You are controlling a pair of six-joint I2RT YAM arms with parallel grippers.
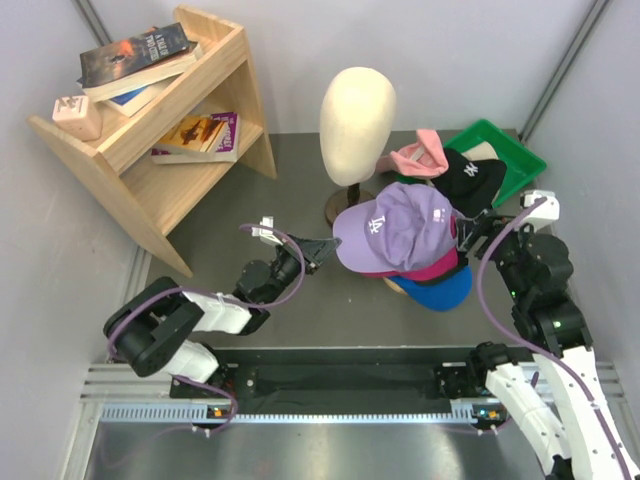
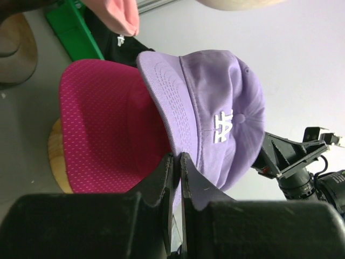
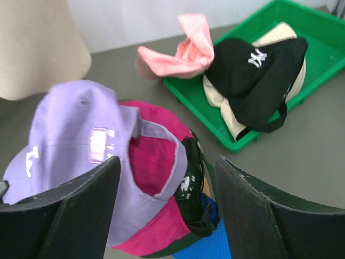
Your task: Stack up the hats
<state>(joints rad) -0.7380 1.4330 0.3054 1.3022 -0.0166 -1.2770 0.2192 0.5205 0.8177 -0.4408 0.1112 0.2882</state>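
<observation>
Lavender cap (image 1: pixel 400 225) brim in left pincer (image 1: pixel 318 250), arm low

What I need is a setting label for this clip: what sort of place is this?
Likely a robotics lab test cell: left arm and right arm on a metal rail, plain white walls around the table, a mannequin head as prop.

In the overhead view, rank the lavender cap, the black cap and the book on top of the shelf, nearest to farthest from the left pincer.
1. Lavender cap: centre, its brim clamped in the left pincer.
2. Black cap: far right, in the green tray.
3. Top book: far left, on the wooden shelf.
</observation>
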